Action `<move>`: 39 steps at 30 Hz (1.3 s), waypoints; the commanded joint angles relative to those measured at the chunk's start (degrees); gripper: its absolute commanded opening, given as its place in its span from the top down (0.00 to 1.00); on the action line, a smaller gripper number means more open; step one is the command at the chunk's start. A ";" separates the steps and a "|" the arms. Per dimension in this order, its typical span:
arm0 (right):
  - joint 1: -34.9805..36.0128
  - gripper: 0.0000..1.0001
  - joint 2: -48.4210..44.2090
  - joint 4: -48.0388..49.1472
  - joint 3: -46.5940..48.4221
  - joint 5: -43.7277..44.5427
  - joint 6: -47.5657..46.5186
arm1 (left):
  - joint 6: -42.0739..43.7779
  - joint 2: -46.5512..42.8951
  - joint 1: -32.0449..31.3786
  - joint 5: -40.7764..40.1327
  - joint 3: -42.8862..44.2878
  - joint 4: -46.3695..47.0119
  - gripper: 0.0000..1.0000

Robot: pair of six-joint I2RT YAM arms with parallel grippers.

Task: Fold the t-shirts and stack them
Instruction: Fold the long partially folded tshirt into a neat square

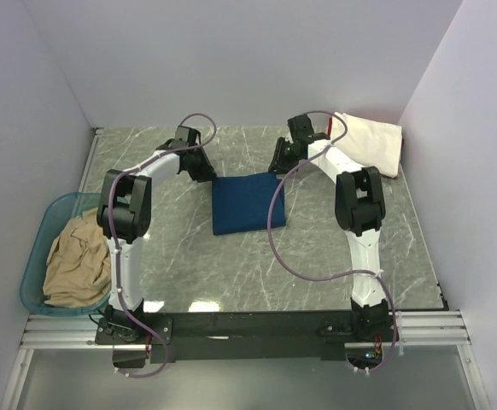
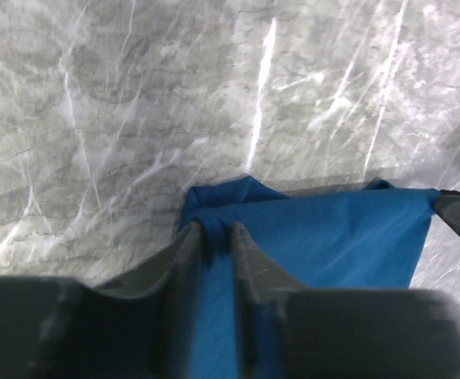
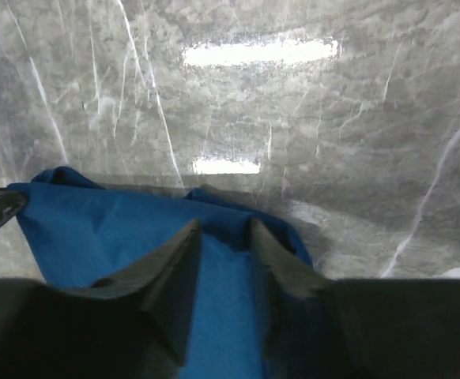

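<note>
Nearest us, on the left, we see a crumpled tan cloth t-shirt (image 1: pixel 76 260) in a translucent teal plastic tub (image 1: pixel 58 207). Further in, a navy blue cloth t-shirt (image 1: pixel 248 203) lies folded flat. At its far left corner the left gripper (image 2: pixel 216 233) pinches a ridge of cloth between nearly closed jaws. At its far right corner the right gripper (image 3: pixel 224 229) straddles the edge, partly open; we cannot tell if it grips. A cream cloth t-shirt (image 1: pixel 370 143) lies far right.
</note>
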 commanded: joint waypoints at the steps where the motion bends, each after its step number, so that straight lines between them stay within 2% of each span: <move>1: 0.38 0.64 0.69 1.01 1.95 1.09 0.26 | -0.43 0.40 -0.66 0.69 2.06 1.48 0.80; 6: 0.47 0.85 -0.89 1.54 0.63 0.48 0.61 | -0.17 -0.12 -1.01 0.52 2.68 0.69 0.94; 8: 0.38 0.93 -1.77 1.63 -0.24 0.74 0.53 | -0.17 -0.74 -1.10 0.34 2.33 0.86 0.97; 11: 0.47 1.00 -4.67 2.42 -2.43 1.44 0.79 | -0.26 -1.88 -1.28 -0.10 2.06 0.69 0.99; 27: -0.58 1.00 -17.59 5.93 -14.74 4.43 1.41 | -0.52 -5.58 -3.47 -2.03 3.29 -0.46 0.99; 33: -2.34 1.00 -18.74 7.33 -19.23 6.46 1.84 | -0.43 -1.72 -4.61 -1.77 6.80 -0.19 0.99; 39: -5.15 1.00 -15.32 7.78 -19.94 5.58 1.76 | -0.96 4.44 -4.97 -1.33 11.38 -0.02 1.00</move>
